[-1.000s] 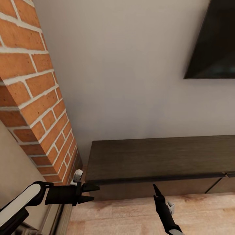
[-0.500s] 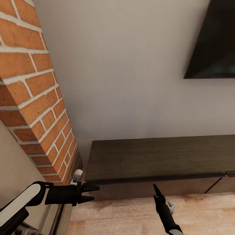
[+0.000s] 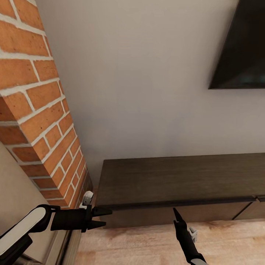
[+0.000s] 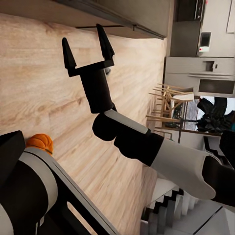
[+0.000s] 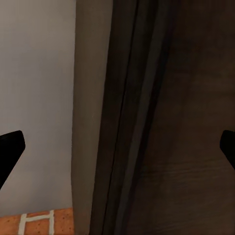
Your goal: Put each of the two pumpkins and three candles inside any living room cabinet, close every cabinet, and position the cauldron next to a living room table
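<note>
Both the left gripper [image 3: 100, 217] and right gripper [image 4: 85, 47] hang spread wide and empty just in front of the closed cabinet [image 3: 176, 180], one pumpkin [image 4: 40, 143] sitting on the wood floor [image 3: 147, 244].

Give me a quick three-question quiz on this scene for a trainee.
1. True or false: the cabinet's visible drawers are shut.
2. The pumpkin lies: A) on the cabinet top, B) on the floor, C) in a drawer.
3. Fill in: in the head view, left of the cabinet stands a ___ column.
Key: 1 true; 2 B; 3 brick.
</note>
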Controlling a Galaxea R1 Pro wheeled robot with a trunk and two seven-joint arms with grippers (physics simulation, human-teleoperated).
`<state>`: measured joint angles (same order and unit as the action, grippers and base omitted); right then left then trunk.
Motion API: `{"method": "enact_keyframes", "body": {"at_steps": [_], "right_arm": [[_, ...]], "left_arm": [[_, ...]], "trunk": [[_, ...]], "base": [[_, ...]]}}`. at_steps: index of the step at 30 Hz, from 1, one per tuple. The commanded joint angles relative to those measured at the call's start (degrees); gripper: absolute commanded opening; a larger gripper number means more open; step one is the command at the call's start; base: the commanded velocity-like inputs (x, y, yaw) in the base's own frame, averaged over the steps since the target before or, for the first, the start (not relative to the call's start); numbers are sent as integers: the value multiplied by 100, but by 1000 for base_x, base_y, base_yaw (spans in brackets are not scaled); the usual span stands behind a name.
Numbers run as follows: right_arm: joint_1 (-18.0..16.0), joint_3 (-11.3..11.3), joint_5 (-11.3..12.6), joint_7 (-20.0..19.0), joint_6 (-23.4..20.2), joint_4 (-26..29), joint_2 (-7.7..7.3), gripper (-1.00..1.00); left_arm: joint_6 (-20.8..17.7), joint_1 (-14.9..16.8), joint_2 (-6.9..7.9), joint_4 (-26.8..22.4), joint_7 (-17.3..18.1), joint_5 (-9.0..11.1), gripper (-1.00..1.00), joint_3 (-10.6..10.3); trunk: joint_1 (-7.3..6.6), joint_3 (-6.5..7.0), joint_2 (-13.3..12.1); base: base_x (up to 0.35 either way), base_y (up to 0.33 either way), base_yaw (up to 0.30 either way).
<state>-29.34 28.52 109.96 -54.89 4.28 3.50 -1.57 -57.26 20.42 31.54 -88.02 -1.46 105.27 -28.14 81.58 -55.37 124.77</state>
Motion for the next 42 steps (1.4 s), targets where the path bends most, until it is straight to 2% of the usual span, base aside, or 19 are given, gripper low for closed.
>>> {"method": "enact_keyframes", "body": {"at_steps": [1, 19, 26, 32, 39, 42], "right_arm": [[-2, 48, 26, -4, 48, 1, -1, 100], [-2, 48, 26, 1, 55, 1, -1, 100], [-2, 48, 26, -17, 55, 1, -1, 100], [-2, 50, 26, -87, 55, 3, -1, 100], [-2, 57, 18, -433, 55, 2, -3, 100], [-2, 57, 17, -458, 55, 2, -5, 100]], "left_arm": [[-5, 6, 7, -2, -14, 29, 100, -8], [-5, 6, 6, -5, -18, 29, 100, -7], [-5, 6, 2, -5, -14, 29, 100, -6], [-5, 6, 0, -5, -17, 29, 100, -7], [-5, 6, -10, -5, -18, 29, 100, -7], [-5, 6, -14, -5, -17, 29, 100, -7]], "trunk": [[-1, -5, 2], [-1, -5, 2], [153, -131, 283], [153, -131, 283], [153, -131, 283], [219, -184, 403]], "base": [[9, 0, 0], [7, 0, 0], [0, 0, 0], [0, 0, 0], [0, 0, 0], [0, 0, 0]]}}
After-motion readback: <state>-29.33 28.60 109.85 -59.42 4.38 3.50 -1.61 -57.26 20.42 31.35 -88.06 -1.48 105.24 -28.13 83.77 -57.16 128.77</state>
